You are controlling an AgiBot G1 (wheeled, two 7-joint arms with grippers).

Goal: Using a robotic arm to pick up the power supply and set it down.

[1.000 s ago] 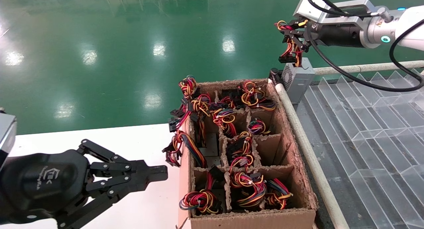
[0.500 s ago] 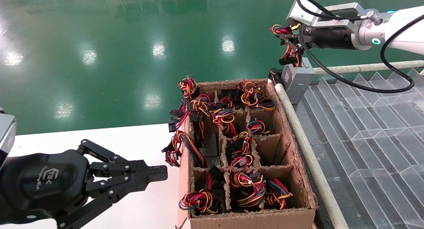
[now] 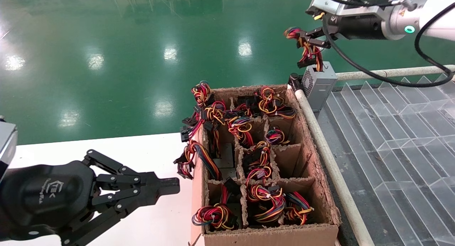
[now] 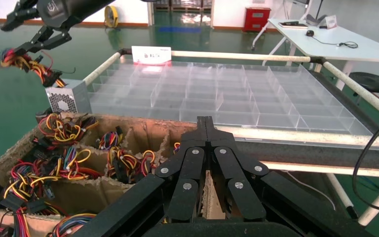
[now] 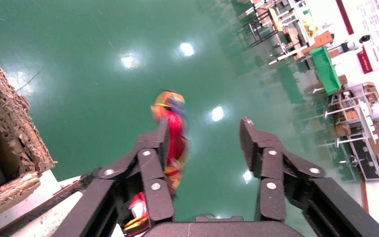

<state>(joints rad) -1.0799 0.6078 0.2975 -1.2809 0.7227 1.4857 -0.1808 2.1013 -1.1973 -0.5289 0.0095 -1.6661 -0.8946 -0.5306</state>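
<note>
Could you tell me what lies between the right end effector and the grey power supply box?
In the head view, only the wire bundle spans from the open right end effector down to the power supply.

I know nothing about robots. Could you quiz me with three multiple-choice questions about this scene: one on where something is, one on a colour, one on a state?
1. Where is the grey power supply?
A. Inside the cardboard box
B. On the corner of the clear tray, beside the box
C. On the white table

2. What colour is the floor?
A. Green
B. Grey
C. Blue

3. How are the right gripper's fingers?
A. Pressed together
B. Apart
C. Out of sight

Answers:
1. B: the power supply stands on the clear tray, outside the cardboard box.
2. A: the floor is glossy green.
3. B: the right gripper shows a gap, with wires against one finger.

The left gripper is parked shut over the white table.
</note>
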